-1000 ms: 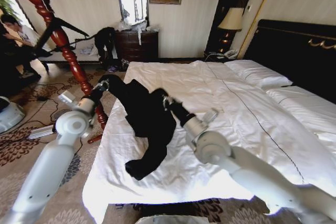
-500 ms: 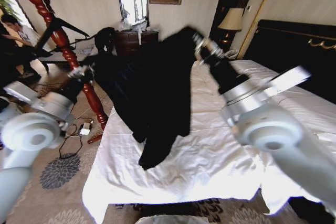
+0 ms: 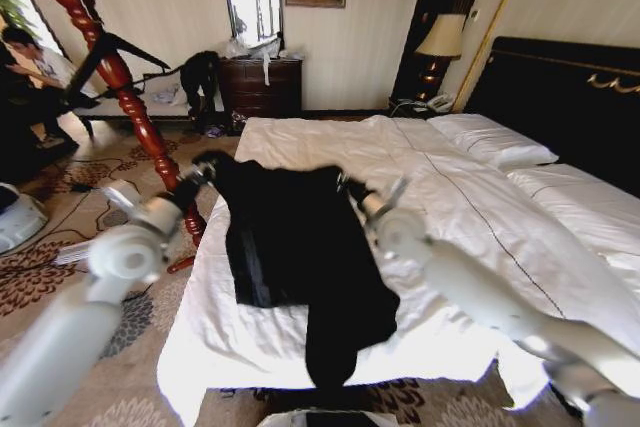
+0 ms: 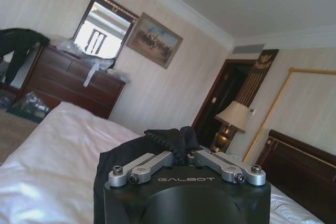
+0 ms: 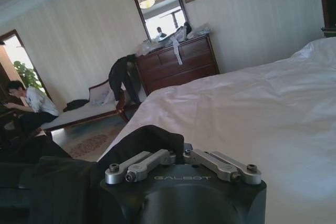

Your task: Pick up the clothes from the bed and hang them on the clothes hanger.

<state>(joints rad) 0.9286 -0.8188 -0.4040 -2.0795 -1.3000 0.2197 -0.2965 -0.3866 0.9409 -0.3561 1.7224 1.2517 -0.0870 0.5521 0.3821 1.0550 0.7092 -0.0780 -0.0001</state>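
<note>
The black jacket (image 3: 300,257) was spread flat on the bed (image 3: 480,217), its hem hanging over the edge at 6 o'clock. Its shoulders were pinched by the left gripper (image 3: 203,169) at 10 o'clock and the right gripper (image 3: 352,190) at 2 o'clock, jaws closed on cloth. The soft fabric could be lost from either pinch, or dragged off the edge.

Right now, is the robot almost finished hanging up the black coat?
Not yet. Done: both pincers have caught the black coat, the left pincer and the right pincer each pinching bunched cloth near its top corners. In hand: the coat is spread between them, low over the white bed, its tail over the bed's edge. Left: getting it onto the black hanger on the red wooden stand.
</note>
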